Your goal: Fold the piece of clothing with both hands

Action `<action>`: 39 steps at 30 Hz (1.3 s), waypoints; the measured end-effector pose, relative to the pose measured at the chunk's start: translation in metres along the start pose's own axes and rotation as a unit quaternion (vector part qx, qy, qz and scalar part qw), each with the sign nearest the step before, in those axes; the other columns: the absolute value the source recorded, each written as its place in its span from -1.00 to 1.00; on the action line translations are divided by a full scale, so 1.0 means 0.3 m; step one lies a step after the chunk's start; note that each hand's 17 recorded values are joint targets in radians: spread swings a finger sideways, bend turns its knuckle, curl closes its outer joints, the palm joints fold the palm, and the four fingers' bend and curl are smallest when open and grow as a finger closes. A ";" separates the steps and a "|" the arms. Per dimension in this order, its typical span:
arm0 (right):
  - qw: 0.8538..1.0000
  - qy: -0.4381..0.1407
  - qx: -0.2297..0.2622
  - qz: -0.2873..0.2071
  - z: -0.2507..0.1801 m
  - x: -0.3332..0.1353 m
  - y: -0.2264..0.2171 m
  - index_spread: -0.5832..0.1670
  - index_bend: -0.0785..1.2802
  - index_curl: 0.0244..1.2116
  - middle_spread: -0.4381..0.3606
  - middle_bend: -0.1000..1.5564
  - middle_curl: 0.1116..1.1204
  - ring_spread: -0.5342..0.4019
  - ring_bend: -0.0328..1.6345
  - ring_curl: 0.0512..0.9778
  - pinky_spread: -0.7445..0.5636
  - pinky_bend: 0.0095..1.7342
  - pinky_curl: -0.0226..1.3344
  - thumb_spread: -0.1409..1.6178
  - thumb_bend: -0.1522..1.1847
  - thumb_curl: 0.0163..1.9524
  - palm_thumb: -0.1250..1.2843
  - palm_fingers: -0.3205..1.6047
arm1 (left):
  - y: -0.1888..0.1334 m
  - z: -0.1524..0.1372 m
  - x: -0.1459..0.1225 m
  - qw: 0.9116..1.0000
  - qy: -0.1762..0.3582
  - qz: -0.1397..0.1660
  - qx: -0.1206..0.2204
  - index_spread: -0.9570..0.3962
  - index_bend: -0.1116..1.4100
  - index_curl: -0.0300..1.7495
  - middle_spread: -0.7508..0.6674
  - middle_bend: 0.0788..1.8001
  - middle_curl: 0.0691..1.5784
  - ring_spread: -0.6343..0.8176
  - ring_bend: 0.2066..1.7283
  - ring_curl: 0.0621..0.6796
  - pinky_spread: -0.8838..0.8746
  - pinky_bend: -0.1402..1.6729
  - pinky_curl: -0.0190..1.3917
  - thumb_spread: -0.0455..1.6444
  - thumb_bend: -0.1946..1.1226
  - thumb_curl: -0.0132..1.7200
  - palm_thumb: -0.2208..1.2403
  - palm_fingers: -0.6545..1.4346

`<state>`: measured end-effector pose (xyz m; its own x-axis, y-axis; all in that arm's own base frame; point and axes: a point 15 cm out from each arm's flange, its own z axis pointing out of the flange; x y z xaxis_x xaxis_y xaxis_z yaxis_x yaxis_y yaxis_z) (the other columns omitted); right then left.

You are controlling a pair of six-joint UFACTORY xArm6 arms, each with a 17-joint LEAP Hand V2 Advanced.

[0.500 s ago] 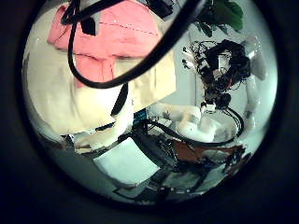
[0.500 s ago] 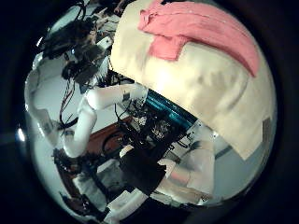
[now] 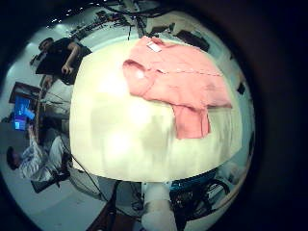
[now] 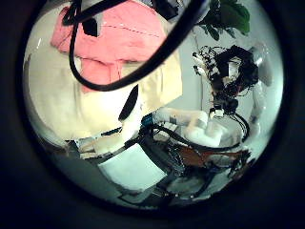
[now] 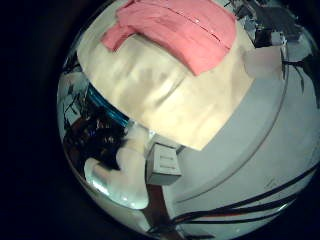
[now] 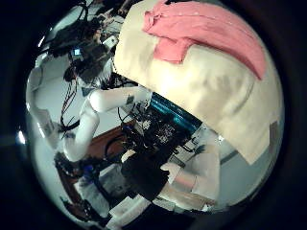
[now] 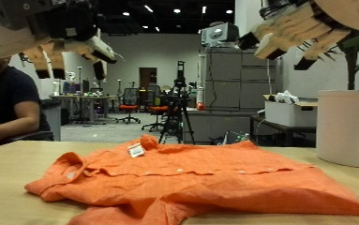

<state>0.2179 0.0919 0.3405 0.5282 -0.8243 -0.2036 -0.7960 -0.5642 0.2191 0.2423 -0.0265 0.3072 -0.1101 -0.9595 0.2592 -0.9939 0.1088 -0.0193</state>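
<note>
Nothing has shifted: my left hand [image 7: 54, 33] and right hand [image 7: 310, 28] hover open above the shirt [image 7: 191, 178], spread unfolded on the bench [image 7: 17, 202]; folding not begun.

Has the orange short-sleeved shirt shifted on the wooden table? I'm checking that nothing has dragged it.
No. In both thumb side palm views the orange shirt lies at the same place against the wooden table's edge as before.
</note>
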 end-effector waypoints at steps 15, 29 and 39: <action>0.999 0.035 -0.007 0.032 -0.177 0.095 0.016 -0.40 -0.60 -0.41 0.23 -0.66 -0.65 0.61 -0.70 -0.59 0.76 -0.78 -0.58 0.51 -0.79 -0.78 -0.46 -0.29 | -0.060 0.279 0.129 0.980 -0.092 0.131 -0.117 0.24 -0.51 -0.53 0.19 -0.80 -0.62 0.38 -0.68 -0.54 0.44 -0.59 -0.68 0.23 -0.74 -0.62 -0.19 -0.17; 0.998 0.021 -0.037 0.053 -0.167 0.110 0.080 -0.36 -0.60 -0.41 0.23 -0.65 -0.64 0.60 -0.71 -0.60 0.75 -0.79 -0.59 0.52 -0.80 -0.79 -0.47 -0.30 | -0.098 0.553 0.002 0.950 -0.173 0.210 -0.154 0.39 -0.65 -0.60 0.26 -0.86 -0.64 0.40 -0.66 -0.53 0.42 -0.53 -0.59 0.25 -0.75 -0.63 -0.23 -0.25; 0.998 0.022 -0.037 0.052 -0.164 0.107 0.087 -0.33 -0.59 -0.41 0.23 -0.65 -0.63 0.60 -0.72 -0.60 0.76 -0.79 -0.60 0.51 -0.80 -0.79 -0.50 -0.30 | -0.097 0.634 -0.021 0.949 -0.176 0.197 -0.172 0.44 -0.61 -0.60 0.20 -0.75 -0.62 0.35 -0.67 -0.56 0.36 -0.60 -0.59 0.20 -0.75 -0.63 -0.28 -0.12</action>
<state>0.2288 0.0484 0.3867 0.4578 -0.8790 -0.1338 -0.8240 -0.4759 0.3074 0.2700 -0.0730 0.1224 -0.5292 -0.8474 -0.0423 -0.8196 0.4976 0.2839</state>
